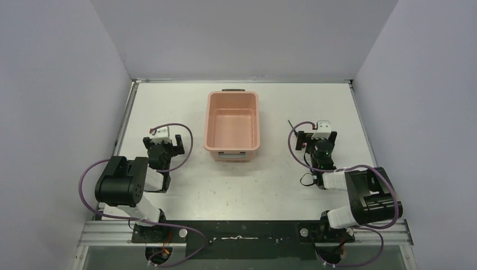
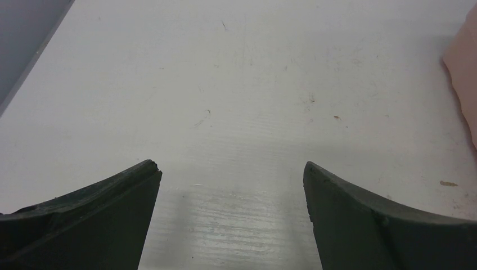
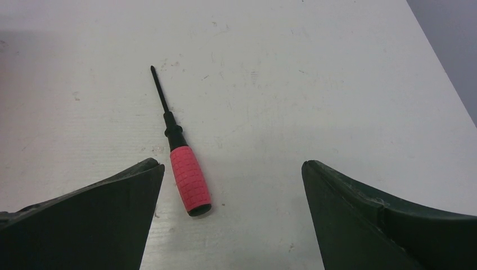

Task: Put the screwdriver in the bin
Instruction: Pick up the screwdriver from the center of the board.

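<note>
The screwdriver (image 3: 189, 179), with a red gridded handle and a thin dark shaft, lies flat on the white table with its tip pointing away. In the top view only its shaft (image 1: 292, 125) shows, right of the bin. My right gripper (image 3: 232, 166) hovers open over it, the handle end just inside the left finger (image 3: 107, 214) and not touching it. The salmon-pink bin (image 1: 209, 125) stands at the table's middle back with nothing in it. My left gripper (image 1: 163, 140) sits open to the bin's left, nothing between its fingers (image 2: 84, 219). From the top, the right gripper (image 1: 316, 135) is right of the bin.
The bin's pink edge (image 2: 467, 79) shows at the right of the left wrist view. Grey walls (image 1: 67, 90) close the table on three sides. Purple cables (image 1: 185, 140) loop beside both wrists.
</note>
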### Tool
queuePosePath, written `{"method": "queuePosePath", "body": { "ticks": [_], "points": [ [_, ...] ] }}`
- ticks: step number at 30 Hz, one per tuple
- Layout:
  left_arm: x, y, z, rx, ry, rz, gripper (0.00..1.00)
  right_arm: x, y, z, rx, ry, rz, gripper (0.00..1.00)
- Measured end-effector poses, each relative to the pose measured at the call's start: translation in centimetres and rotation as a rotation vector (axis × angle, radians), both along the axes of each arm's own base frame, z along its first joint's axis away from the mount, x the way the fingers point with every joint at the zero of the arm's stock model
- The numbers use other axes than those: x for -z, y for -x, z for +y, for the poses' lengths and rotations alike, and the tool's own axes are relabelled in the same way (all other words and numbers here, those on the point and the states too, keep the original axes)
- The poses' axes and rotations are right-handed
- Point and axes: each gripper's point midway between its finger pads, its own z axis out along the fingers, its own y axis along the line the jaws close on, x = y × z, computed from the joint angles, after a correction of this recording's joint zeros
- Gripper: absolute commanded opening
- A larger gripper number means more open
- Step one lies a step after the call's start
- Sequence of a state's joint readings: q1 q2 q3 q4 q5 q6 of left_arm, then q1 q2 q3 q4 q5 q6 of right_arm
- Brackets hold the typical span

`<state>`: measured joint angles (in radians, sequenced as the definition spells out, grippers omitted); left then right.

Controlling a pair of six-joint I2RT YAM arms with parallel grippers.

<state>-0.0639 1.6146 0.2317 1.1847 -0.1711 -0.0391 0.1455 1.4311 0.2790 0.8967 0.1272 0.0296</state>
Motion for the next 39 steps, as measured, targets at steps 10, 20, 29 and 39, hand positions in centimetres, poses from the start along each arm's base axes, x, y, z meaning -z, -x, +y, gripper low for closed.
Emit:
{"method": "queuePosePath", "body": {
  "ticks": [10, 20, 29, 39],
  "points": [
    [0.0, 0.0, 0.0, 0.0, 0.0, 0.0, 0.97, 0.6, -0.1, 0.5, -0.03, 0.001, 0.035, 1.0],
    [0.0, 0.0, 0.0, 0.0, 0.0, 0.0, 0.97, -7.1, -1.5, 1.0, -0.033, 0.003, -0.069, 1.0],
    [0.0, 0.0, 0.0, 0.0, 0.0, 0.0, 0.97, -17.8, -4.1, 2.1, -0.038, -0.01, -0.17, 1.0],
    [0.0, 0.0, 0.0, 0.0, 0.0, 0.0, 0.97, -28.7, -4.9, 2.2, -0.034, -0.027, -0.225, 1.0]
  ]
}}
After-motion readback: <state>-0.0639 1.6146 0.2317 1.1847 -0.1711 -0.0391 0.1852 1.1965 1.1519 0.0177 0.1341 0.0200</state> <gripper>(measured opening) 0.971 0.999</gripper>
